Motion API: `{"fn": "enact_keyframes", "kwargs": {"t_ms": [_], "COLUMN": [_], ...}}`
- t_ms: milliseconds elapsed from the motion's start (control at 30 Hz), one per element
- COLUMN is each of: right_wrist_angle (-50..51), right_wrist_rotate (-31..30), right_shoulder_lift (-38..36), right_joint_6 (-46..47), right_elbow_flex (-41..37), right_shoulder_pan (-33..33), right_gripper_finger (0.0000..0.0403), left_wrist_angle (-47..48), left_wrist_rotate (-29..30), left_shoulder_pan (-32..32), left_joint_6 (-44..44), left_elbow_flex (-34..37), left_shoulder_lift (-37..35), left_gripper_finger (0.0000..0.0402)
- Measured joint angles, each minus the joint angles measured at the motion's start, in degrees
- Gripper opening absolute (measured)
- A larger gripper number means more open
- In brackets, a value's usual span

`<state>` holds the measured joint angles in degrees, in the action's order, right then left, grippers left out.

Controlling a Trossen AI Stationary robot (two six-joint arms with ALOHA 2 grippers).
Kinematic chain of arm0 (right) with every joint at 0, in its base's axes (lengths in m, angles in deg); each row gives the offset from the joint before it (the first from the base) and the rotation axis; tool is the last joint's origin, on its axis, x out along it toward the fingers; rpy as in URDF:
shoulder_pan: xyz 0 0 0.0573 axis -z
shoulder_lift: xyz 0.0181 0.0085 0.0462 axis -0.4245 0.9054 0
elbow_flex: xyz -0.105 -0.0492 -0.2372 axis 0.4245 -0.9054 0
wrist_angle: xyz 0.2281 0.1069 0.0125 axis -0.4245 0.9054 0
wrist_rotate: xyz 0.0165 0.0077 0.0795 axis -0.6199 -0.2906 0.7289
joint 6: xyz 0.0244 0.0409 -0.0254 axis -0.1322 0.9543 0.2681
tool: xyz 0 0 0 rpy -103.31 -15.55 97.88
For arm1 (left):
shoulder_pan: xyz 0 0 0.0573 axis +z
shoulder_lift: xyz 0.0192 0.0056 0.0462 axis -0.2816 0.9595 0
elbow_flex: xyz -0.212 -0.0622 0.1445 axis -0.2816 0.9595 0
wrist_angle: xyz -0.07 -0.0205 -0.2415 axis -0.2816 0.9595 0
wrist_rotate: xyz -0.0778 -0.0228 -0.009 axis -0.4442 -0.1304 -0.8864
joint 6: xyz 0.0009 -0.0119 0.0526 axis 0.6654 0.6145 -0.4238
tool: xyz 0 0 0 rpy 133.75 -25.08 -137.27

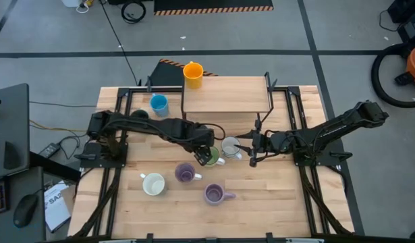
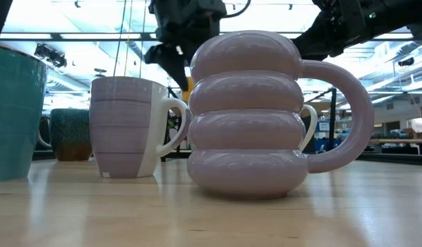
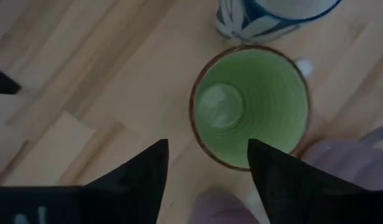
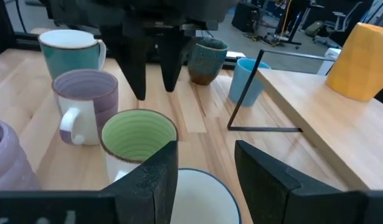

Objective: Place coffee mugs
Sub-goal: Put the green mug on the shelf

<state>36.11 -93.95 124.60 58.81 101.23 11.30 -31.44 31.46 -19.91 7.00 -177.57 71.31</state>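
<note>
A green-lined mug (image 3: 250, 102) with a white outside stands upright on its base at the table's middle (image 1: 212, 159). My left gripper (image 3: 207, 168) hangs over it, pointing down, fingers open. In the right wrist view its fingers (image 4: 140, 74) end just above and beyond the mug's rim (image 4: 139, 118). Right beside the green mug stands a white mug (image 1: 231, 145) with a dark rim (image 4: 200, 177). My right gripper (image 4: 205, 152) reaches in level from the table's right, fingers apart over that mug's mouth. My left gripper touches nothing. My right gripper's fingers (image 4: 163, 174) lie over the white mug's rim; the fingers themselves hide the spot, and I cannot tell whether they touch the mug, which stands upright on the table.
A raised wooden shelf (image 1: 227, 94) on a black frame stands at the far side with an orange mug (image 1: 193, 73) on it. A blue mug (image 1: 158, 103) and a dark mug (image 4: 207, 61) stand far left. Nearer stand a teal-and-white mug (image 1: 153, 183), a striped purple mug (image 1: 185, 173) and a ribbed purple mug (image 1: 214, 194).
</note>
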Motion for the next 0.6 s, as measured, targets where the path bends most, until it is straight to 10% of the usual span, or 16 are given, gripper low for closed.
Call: {"fn": "enact_keyframes", "kwargs": {"t_ms": [600], "right_wrist_angle": [-1.78], "right_wrist_rotate": [1.17], "right_shoulder_lift": [0.15], "right_joint_6": [-0.44], "right_elbow_flex": [0.0], "right_shoulder_pan": [0.0], "right_gripper_finger": [0.0165], "left_wrist_angle": [-5.73], "left_wrist_rotate": [-5.46], "left_shoulder_pan": [0.73], "left_joint_6": [-0.06], "left_elbow_flex": [6.64], "left_shoulder_lift": [1.14], "left_gripper_finger": [0.024]}}
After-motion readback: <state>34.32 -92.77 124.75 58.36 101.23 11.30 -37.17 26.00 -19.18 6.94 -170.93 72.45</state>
